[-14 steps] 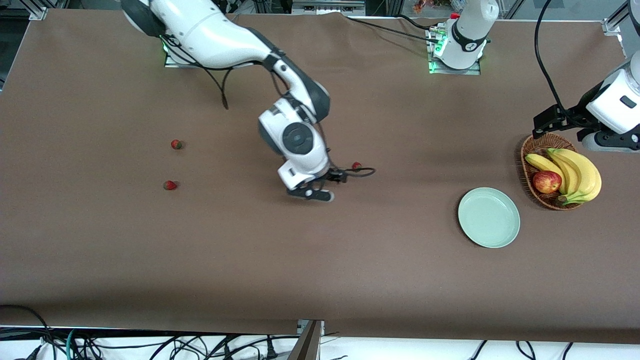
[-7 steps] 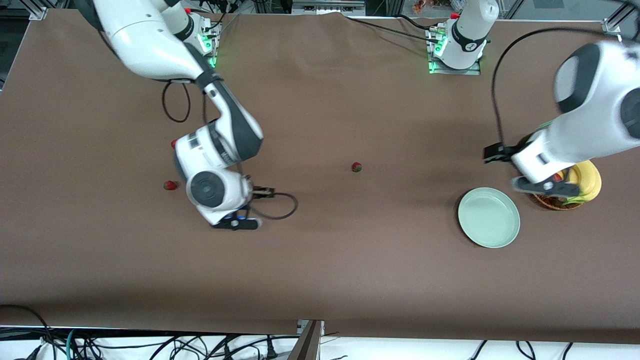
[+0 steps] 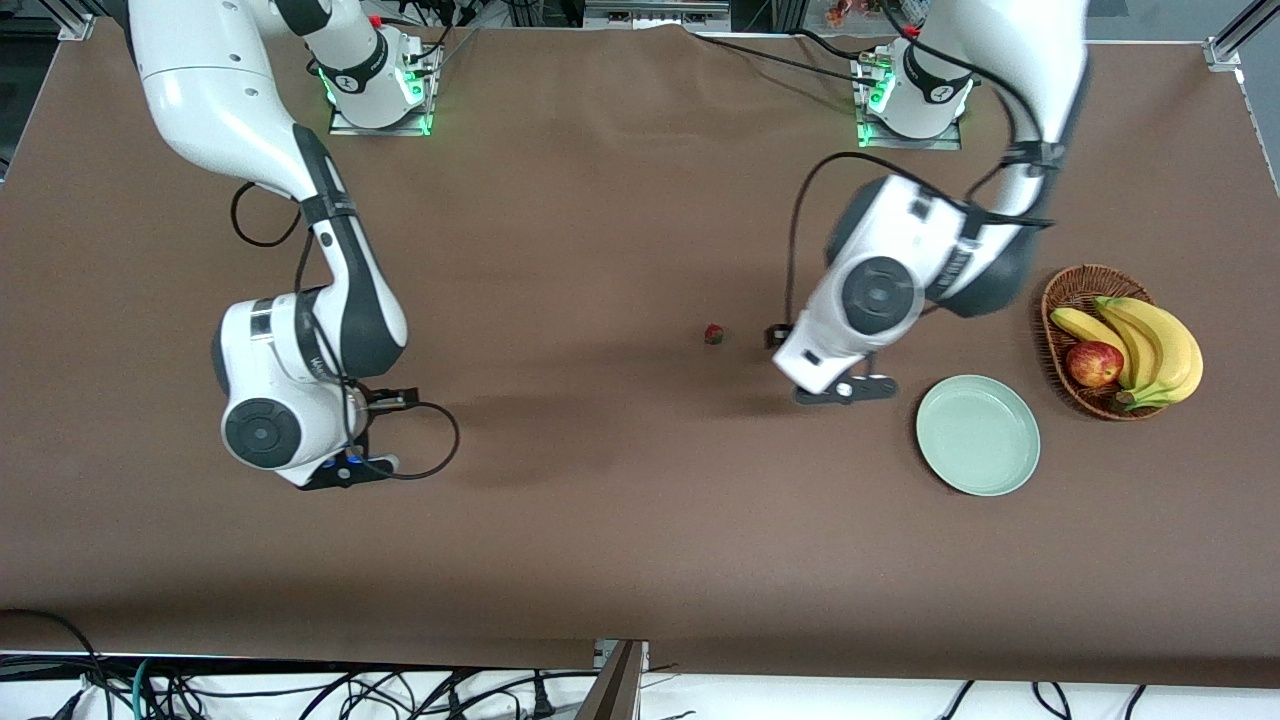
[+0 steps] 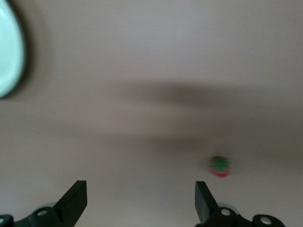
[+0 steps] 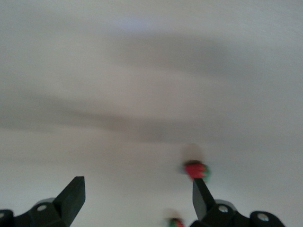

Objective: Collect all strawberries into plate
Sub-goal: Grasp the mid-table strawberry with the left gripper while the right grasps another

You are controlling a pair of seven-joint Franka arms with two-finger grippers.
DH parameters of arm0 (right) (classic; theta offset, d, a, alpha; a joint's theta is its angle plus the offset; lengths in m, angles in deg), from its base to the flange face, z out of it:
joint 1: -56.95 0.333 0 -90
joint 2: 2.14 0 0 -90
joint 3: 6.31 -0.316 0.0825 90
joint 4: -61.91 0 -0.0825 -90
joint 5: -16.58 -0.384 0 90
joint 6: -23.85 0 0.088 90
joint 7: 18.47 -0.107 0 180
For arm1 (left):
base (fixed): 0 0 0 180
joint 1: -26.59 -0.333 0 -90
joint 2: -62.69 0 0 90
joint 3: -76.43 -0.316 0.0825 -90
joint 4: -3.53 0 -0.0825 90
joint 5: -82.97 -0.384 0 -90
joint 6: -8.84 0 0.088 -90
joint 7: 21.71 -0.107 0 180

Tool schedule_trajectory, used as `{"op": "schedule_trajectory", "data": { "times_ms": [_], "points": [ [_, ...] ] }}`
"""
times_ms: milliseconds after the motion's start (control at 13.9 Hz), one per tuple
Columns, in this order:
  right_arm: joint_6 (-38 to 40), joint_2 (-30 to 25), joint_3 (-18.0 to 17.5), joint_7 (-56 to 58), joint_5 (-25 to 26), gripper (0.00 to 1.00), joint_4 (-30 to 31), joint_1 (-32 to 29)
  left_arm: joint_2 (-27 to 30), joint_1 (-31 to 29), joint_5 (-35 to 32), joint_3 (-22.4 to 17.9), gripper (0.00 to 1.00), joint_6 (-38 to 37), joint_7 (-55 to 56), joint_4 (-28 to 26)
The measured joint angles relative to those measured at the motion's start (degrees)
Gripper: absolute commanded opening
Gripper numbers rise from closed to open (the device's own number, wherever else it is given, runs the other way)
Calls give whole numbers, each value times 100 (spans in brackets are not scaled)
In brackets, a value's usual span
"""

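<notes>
Both grippers hang with jaws spread wide and nothing between them. The left gripper [image 4: 137, 203] hovers over bare brown table [image 3: 620, 540] between the plate [image 3: 978, 435] and a lone strawberry [image 3: 714, 334]; its wrist view shows that berry [image 4: 220, 166] lying just off one fingertip, untouched, and the plate's pale rim [image 4: 9, 52] at the frame's edge. The right gripper [image 5: 135, 201] hovers toward the right arm's end of the table, where its wrist view shows two more strawberries, one [image 5: 195, 170] close by a fingertip and another [image 5: 175, 222] partly cut off by the frame; in the front view the arm itself hides both.

The mint-green plate sits empty toward the left arm's end of the table. Just beside it, a little farther from the front camera, a wicker basket [image 3: 1075, 290] holds bananas [image 3: 1150, 345] and a red apple [image 3: 1093, 363]. The lone strawberry lies near the table's middle, well apart from the plate. Cables [image 3: 300, 690] trail along the table's near edge, and green lights glow at the arm bases [image 3: 375, 85]
</notes>
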Motion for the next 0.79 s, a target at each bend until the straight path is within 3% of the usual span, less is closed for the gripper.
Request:
{"op": "schedule_trajectory", "data": {
  "times_ms": [361,793],
  "points": [
    [-328,-11,77,315,-399,100,598,-581,-195,729,0,-5,100,2062,1319,-1170],
    [-1657,-289,62,368,-542,100,1972,-742,-323,1038,0,-11,100,2476,1765,-1402]
  ]
}}
